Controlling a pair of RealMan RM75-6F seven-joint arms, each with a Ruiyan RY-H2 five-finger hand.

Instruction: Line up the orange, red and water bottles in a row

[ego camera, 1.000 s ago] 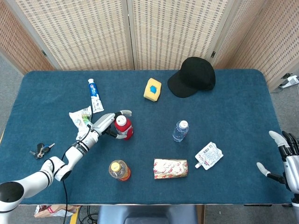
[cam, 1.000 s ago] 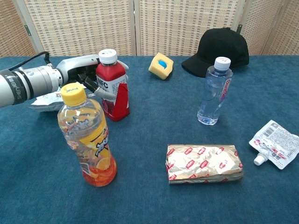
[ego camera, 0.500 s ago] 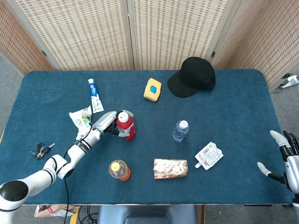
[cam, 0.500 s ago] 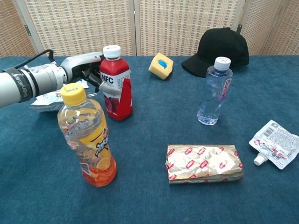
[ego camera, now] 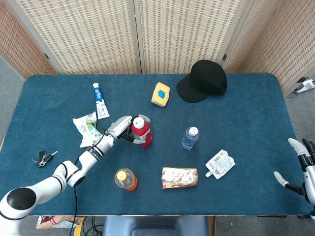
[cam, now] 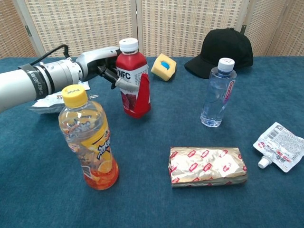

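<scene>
Red bottle (cam: 133, 78), gripped upright by the left hand (cam: 102, 64) at 9 o'clock of the water bottle (cam: 216, 92), should stay vertical and be set down gently in line.

a staged test space, looks like a lab: woven folding screens (ego camera: 182, 34) fence off the back, grey floor (ego camera: 10, 73) shows beyond, and a blue cloth-covered worktop (ego camera: 246, 123) carries scattered odds like a cap (ego camera: 203, 81), keys (ego camera: 43, 158) and toothpaste (ego camera: 100, 100).
</scene>
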